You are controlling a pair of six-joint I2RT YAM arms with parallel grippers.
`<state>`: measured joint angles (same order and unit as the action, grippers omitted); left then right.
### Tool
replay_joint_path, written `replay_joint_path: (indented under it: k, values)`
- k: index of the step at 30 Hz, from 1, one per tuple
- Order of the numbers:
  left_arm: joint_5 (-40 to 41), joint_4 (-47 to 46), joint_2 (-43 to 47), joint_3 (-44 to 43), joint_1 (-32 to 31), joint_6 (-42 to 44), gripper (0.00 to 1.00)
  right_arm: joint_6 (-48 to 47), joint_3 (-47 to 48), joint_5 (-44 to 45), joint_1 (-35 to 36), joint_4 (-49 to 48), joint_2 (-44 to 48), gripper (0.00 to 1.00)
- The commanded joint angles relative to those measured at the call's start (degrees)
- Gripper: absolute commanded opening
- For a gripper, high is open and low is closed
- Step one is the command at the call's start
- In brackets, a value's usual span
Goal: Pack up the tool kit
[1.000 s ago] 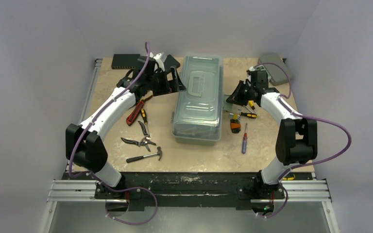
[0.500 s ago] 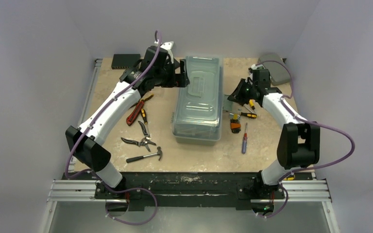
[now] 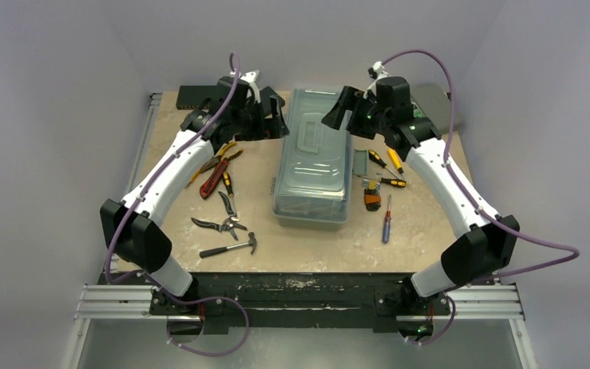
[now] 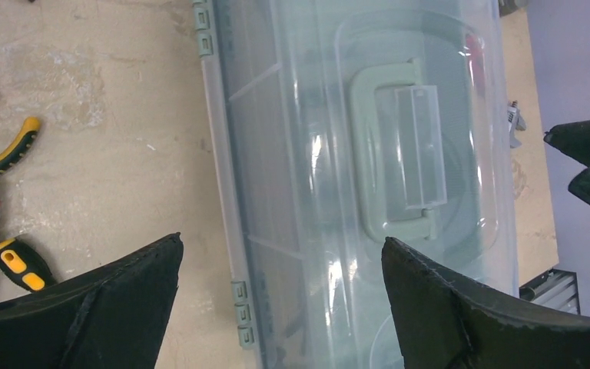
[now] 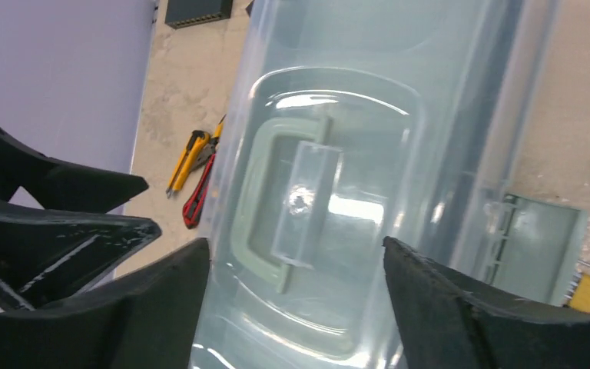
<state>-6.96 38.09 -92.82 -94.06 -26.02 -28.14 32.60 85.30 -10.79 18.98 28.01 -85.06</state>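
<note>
The sage-green toolbox (image 3: 313, 157) stands shut in the middle of the table, its translucent lid and top handle (image 4: 396, 150) showing. My left gripper (image 3: 278, 117) hovers open at the box's far left edge, its jaws astride the lid's hinge side (image 4: 280, 246). My right gripper (image 3: 338, 111) hangs open over the far right of the lid, with the handle (image 5: 276, 207) beyond its fingertips and nothing gripped (image 5: 293, 246). Loose tools lie on both sides: a red knife (image 3: 213, 177), pliers (image 3: 227, 204) and a hammer (image 3: 230, 246) on the left, screwdrivers (image 3: 386, 219) on the right.
A flat black box (image 3: 198, 94) lies at the back left and a grey case (image 3: 439, 104) at the back right. The toolbox's green side latch flap (image 5: 538, 246) sticks out from the box's right side. A metal rail (image 3: 142, 146) runs along the left table edge.
My right gripper rose beside the box's right side, opened, and swung up and left over the lid. The left gripper stayed open and hardly shifted.
</note>
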Motion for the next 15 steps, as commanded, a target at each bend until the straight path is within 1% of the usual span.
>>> replay_joint_path:
  k: [1,3,5,11,15]
  values:
    - [-3.16,-5.47,5.35,4.18,2.55,-2.39,0.97,3.97,7.07,4.99,4.66,4.62,-3.64,0.85]
    - [-3.47,-6.99,6.80,6.34,3.65,-3.16,0.97,6.27,10.22,7.01,6.78,6.43,-5.93,0.93]
    - [-3.66,-8.66,8.38,8.90,4.69,-3.75,0.97,8.35,13.35,9.58,9.02,8.89,-8.17,0.96]
    - [-3.33,-12.13,11.80,14.07,6.45,-5.00,0.98,9.99,20.75,15.02,13.25,12.82,-13.86,0.98]
    - [-3.31,-13.53,13.01,16.17,7.10,-5.56,0.98,10.02,25.26,17.08,15.19,15.23,-17.47,0.98]
